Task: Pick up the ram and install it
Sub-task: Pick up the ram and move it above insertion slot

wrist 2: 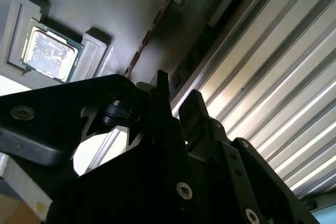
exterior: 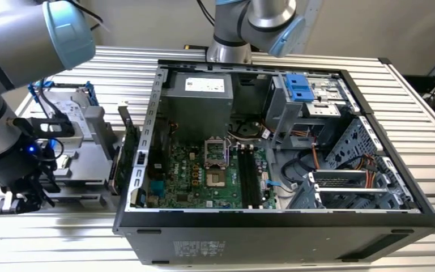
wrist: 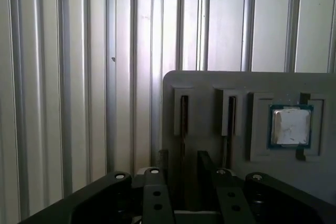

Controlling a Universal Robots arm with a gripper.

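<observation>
Black two-finger gripper, fingers apart, straddling what looks like the narrow ram stick standing edge-on in a slot of the grey plastic holder, near the edge of the ribbed metal desk at the exterior view's left

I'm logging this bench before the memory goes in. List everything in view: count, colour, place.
table: one, silver slats, under everything.
computer case: one, black, open, exterior view's right.
circuit board: one, green, inside the case.
holder: one, grey, beside the case.
ram: count unclear, dark, edge-on in a holder slot.
processor chip: one, silver, in a holder recess.
hard drive: one, silver with blue rails, on the holder.
expansion card: one, green, upright beside the case wall.
arms: two, grey and blue, exterior view's left and top centre.
fingers: two, black, apart, near the ram's slot.
</observation>
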